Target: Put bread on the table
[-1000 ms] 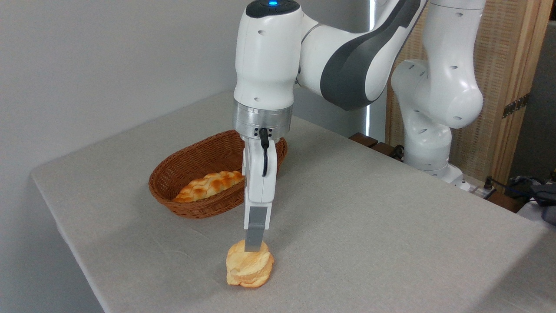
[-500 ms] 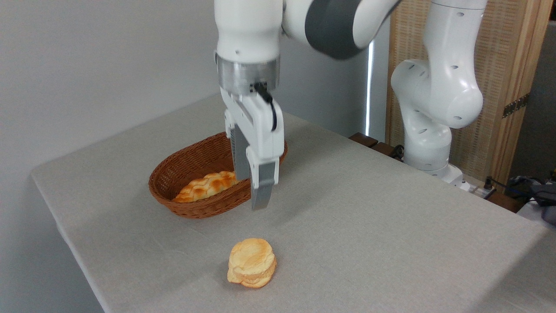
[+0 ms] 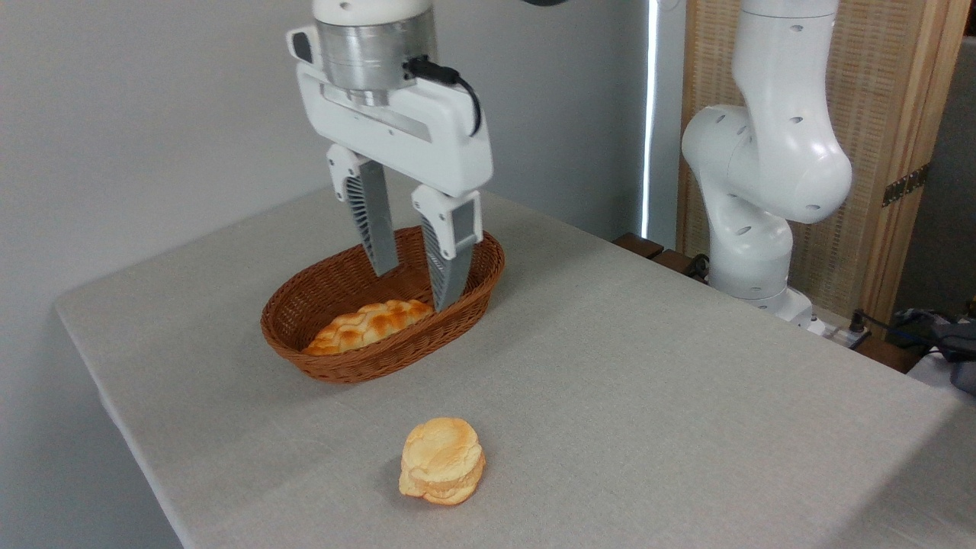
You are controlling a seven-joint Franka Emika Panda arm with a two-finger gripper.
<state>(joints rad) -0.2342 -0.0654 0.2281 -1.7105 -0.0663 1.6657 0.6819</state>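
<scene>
The bread (image 3: 442,460) is found lying free on the table (image 3: 648,381); the gripper (image 3: 415,286), spread and empty, should be kept clear of it

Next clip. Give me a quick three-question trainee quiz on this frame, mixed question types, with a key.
1. True or false: the gripper is holding the bread.
2. Where does the braided loaf lie? A) on the bare table B) in the wicker basket C) between the fingers
3. Fill in: the bread rests on the ____, apart from the basket.

Key:
1. False; the fingers are spread and empty, well above it.
2. B
3. table
</scene>
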